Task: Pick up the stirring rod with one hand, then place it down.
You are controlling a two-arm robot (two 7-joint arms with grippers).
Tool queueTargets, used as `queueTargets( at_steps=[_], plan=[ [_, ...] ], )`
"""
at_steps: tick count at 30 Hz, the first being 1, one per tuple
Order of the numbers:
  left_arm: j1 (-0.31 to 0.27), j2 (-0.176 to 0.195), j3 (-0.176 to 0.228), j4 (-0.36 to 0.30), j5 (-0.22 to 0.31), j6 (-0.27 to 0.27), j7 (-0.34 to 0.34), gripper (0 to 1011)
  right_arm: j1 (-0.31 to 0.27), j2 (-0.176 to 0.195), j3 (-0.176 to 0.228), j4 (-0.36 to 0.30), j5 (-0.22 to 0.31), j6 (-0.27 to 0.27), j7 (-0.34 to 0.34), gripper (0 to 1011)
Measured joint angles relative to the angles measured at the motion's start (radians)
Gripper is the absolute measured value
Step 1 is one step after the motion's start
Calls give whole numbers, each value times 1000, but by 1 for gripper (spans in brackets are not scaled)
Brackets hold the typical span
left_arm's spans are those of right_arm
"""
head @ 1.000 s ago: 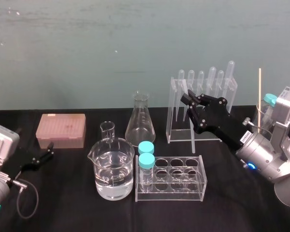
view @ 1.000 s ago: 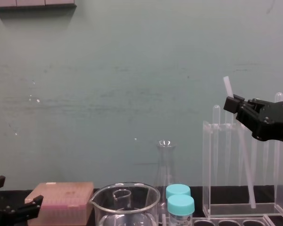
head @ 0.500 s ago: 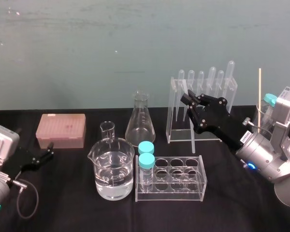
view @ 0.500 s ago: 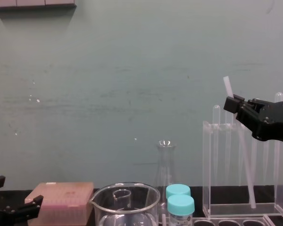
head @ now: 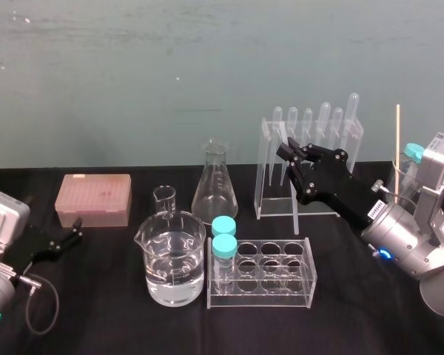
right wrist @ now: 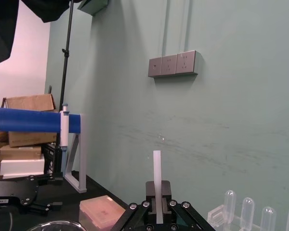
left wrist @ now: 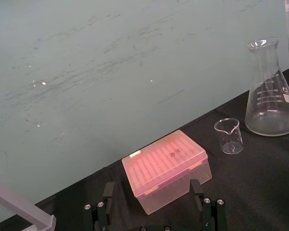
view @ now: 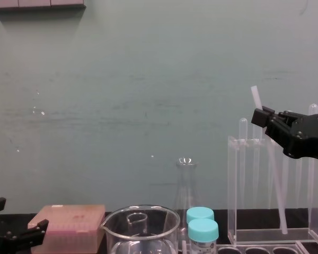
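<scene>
The stirring rod (view: 275, 180) is a whitish straight rod, held at a slant in front of the clear pipette stand (view: 238, 185). Its lower end reaches down to near the stand's base and its top sticks out above my right gripper (view: 262, 116). That black gripper is shut on the rod near the top. The right wrist view shows the rod (right wrist: 157, 173) rising upright from between the closed fingers (right wrist: 151, 194). From the head view the right gripper (head: 287, 151) sits at the front of the stand (head: 311, 166). My left gripper (head: 68, 238) is parked low at the table's left, open and holding nothing.
A water-filled beaker (head: 173, 259), a small beaker (head: 164, 198), a conical flask (head: 214, 185) and a clear tube rack (head: 263, 274) with two blue-capped vials stand mid-table. A pink tip box (head: 94, 200) lies at the left. A thin wooden stick (head: 397, 140) stands at the far right.
</scene>
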Motion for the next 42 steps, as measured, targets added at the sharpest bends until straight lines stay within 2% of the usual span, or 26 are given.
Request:
queueTargets(
  at_steps=[21,32,42],
  plan=[
    [0,0,0,0,0,0,0,1000,0,0,0,0,0,0,0,65],
    [0,0,0,0,0,0,0,1000,4,2,0,4,8,0,33,65],
    [0,0,0,0,0,0,0,1000,-9,15,-6,-4,13,24,38,65]
  ],
)
